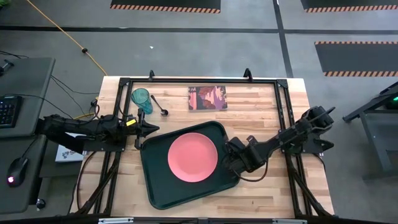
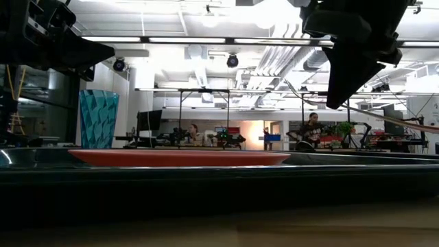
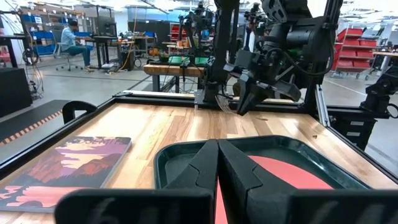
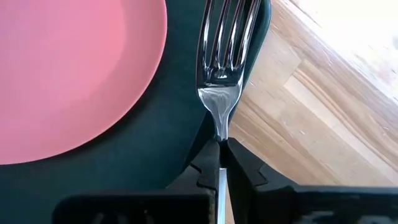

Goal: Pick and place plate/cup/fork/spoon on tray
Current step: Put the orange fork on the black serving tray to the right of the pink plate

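**Fingers pinch the fork's neck above the tray rim**

The right arm's fingers (image 4: 239, 168) are pressed onto the fork (image 4: 222, 74) just below its tines, holding it over the right rim of the tray (image 1: 149, 180), beside the plate (image 1: 193, 157). The fork looks light, stiff and slick; so narrow a grip could let it swivel. The left gripper (image 3: 217, 171), fingers pressed together and empty, waits at the tray's left edge. The cup (image 1: 141, 98) and spoon (image 1: 159, 107) remain on the counter (image 1: 261, 99).

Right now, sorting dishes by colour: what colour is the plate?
Pink plate, clearest in the high view.
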You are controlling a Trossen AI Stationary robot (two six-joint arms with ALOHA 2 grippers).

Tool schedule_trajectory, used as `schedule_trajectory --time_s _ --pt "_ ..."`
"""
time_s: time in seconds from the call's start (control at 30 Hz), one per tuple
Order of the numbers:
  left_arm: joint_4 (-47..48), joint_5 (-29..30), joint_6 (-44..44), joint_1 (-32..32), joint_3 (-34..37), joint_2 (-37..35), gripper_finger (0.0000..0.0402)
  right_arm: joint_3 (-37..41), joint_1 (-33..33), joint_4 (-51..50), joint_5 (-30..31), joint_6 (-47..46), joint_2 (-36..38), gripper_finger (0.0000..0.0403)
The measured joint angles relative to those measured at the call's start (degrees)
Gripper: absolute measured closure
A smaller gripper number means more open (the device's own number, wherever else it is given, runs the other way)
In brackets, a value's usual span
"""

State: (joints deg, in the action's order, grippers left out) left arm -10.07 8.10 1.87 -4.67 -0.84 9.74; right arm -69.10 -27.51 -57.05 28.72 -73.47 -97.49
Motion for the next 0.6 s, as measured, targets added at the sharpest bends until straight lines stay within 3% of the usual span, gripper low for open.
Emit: schedule_trajectory --time_s 0.37,0.6 --pt "0.0 0.0 0.0 0.0 0.0 0.0 0.0401 0.0 0.8 8.7 1.3 1.8 -0.1 0.0403" --pt "0.0 0.0 0.0 0.0 0.0 0.0 0.0402 0.0 4.5 14.7 -1.9 3.2 -2.2 0.0403"
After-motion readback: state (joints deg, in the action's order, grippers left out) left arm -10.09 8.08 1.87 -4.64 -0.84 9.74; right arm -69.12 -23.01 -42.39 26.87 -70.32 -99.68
